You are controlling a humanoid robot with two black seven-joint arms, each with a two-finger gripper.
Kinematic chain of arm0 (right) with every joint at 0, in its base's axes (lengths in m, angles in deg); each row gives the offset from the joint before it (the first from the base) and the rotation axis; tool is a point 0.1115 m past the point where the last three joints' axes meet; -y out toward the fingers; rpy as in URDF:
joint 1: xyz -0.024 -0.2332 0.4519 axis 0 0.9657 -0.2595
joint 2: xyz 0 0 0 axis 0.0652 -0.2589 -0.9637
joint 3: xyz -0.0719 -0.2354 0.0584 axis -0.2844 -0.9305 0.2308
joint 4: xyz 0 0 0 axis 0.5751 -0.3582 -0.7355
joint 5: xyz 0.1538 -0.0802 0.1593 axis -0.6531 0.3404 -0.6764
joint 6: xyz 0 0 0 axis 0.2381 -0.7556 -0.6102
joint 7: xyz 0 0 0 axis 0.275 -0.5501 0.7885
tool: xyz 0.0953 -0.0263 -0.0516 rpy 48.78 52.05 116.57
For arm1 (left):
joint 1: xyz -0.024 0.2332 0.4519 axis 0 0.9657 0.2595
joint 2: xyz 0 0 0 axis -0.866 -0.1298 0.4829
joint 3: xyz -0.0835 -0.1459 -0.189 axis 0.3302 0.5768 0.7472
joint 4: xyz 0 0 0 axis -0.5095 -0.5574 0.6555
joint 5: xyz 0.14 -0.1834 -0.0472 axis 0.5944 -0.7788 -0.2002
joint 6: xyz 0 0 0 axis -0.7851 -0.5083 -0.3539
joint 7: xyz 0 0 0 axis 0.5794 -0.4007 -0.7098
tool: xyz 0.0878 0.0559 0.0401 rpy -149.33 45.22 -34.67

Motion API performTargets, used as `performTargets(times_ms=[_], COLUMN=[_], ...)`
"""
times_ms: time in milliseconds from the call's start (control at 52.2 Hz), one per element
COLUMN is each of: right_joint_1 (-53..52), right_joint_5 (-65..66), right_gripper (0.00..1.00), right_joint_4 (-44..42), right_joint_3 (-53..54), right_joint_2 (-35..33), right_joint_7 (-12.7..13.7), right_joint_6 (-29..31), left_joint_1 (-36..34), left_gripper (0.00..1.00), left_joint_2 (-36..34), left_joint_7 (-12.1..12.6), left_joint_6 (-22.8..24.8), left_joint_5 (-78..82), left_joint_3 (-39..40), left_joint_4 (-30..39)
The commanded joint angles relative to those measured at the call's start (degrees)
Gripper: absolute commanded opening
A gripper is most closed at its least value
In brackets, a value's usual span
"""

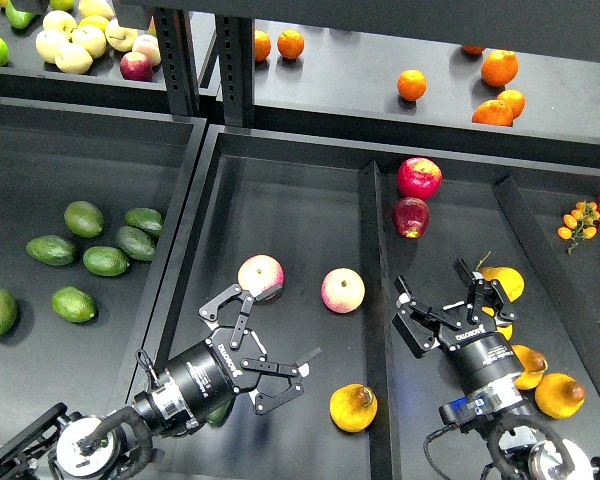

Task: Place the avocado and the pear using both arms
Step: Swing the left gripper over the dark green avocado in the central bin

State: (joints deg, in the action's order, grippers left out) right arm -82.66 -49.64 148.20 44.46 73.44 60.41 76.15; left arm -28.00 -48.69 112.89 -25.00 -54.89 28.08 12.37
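The pear (353,407), yellow-orange with a brown blemish, lies near the front of the middle tray (280,200). The dark green avocado (217,412) lies in the same tray; my left arm hides most of it. My left gripper (268,335) is open and empty, above the tray floor, just right of the avocado and left of the pear. My right gripper (442,300) is open and empty over the right tray, up and right of the pear, across the divider (376,300).
Two pink-and-yellow apples (261,276) (342,290) lie just beyond my left gripper. Red apples (419,177) and yellow pears (560,394) lie in the right tray. Lighter avocados (105,260) fill the left tray. Oranges (411,84) sit on the shelf behind.
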Motion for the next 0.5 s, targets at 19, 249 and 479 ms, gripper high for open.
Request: performTargets(times_ms=[19,249,479], right_joint_1=[0.00,-3.60,-5.97], right_joint_5=[0.09,0.09,0.09], right_gripper=[1.00,1.00,1.00], right_joint_4=[0.08,-0.62,-0.62], right_joint_3=[0.28,4.76,7.40], right_joint_2=[0.00,0.00,0.00], right_joint_7=[-0.09,-0.18,-0.18], right_joint_6=[0.00,-6.76,-10.19], left_joint_1=[-3.40,-15.69,-33.36], left_gripper=[0.99,0.99,0.99], left_joint_2=[-4.72,-20.45,-31.09], left_joint_7=[3.30,4.59,4.59], left_joint_6=[0.00,0.00,0.00], left_joint_5=[5.16,6.84,6.93], left_joint_3=[-3.52,-13.97,-25.84], left_joint_4=[0.29,0.56,0.38])
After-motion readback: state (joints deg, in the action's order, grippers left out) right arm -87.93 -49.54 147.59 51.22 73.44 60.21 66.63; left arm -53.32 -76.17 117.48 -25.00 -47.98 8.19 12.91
